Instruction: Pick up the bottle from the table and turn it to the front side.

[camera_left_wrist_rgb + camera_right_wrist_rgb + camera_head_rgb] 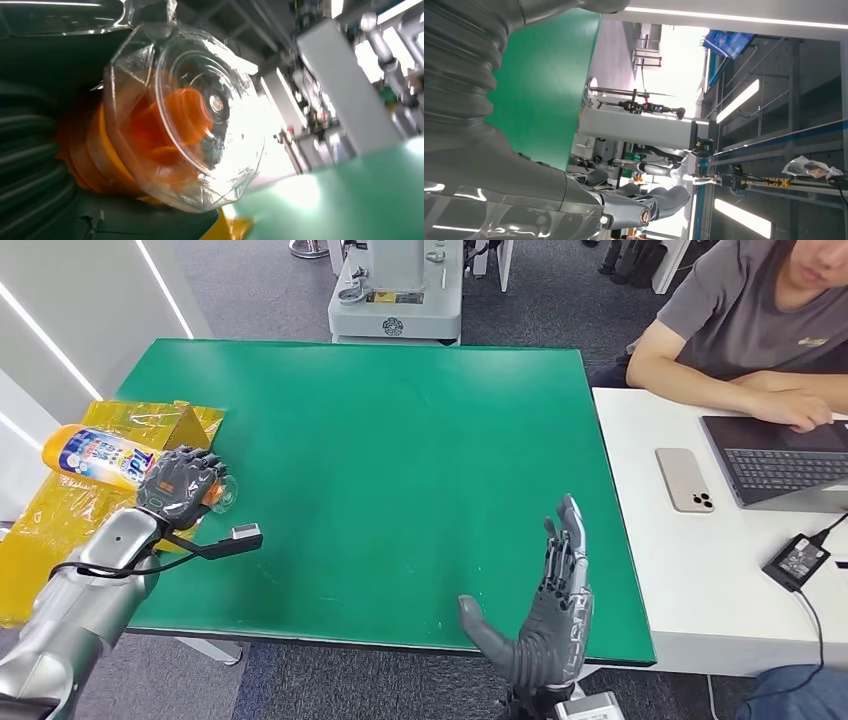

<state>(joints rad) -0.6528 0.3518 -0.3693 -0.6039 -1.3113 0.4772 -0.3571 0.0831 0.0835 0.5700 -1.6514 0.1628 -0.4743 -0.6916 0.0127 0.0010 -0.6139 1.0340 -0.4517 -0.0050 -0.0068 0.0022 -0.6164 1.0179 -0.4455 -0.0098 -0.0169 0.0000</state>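
An orange detergent bottle with a blue and white label lies tilted at the left edge of the green table, its clear cap end toward the table. My left hand grips it around the neck. In the left wrist view the clear cap over the orange spout sits right in front of the camera, with the dark fingers beside it. My right hand stands open over the table's near edge, fingers pointing up and holding nothing. The right wrist view has its dark fingers spread above the green surface.
A yellow box lies under the bottle at the table's left edge. A white desk on the right carries a phone, a laptop and a charger; a person sits there. A grey machine stands behind the table.
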